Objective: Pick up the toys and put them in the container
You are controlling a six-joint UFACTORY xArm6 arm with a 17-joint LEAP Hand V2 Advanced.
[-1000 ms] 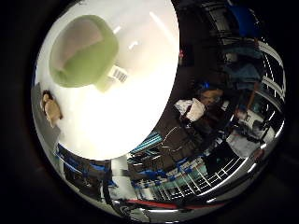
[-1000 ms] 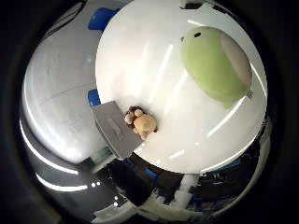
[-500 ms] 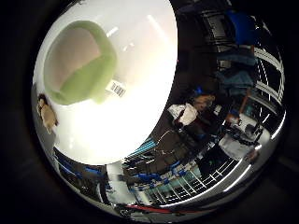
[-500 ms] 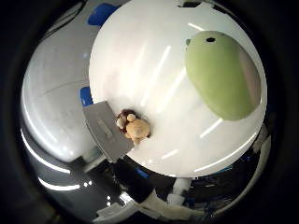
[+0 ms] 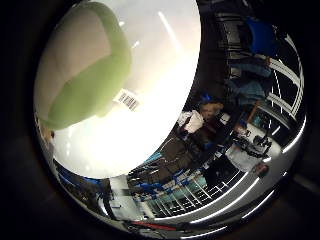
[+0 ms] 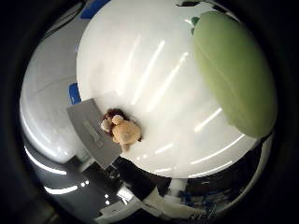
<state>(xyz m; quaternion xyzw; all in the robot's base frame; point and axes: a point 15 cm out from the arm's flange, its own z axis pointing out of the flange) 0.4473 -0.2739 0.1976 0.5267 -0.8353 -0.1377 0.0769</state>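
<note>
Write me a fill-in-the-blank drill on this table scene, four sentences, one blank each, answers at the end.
1. The big plush toy nearest the palm is mostly ____ in colour.
2. The small teddy bear lies right beside the ____ container.
3. Both toys rest on a round ____ table.
4. The white tag with a barcode belongs to the ____ toy.

Missing words: green; grey; white; green

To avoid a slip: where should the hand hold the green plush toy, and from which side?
Probably around the rounded middle of the green plush toy, coming straight down from above. It lies flat on the white table, wide and soft, so fingers could likely wrap over its sides.
</note>
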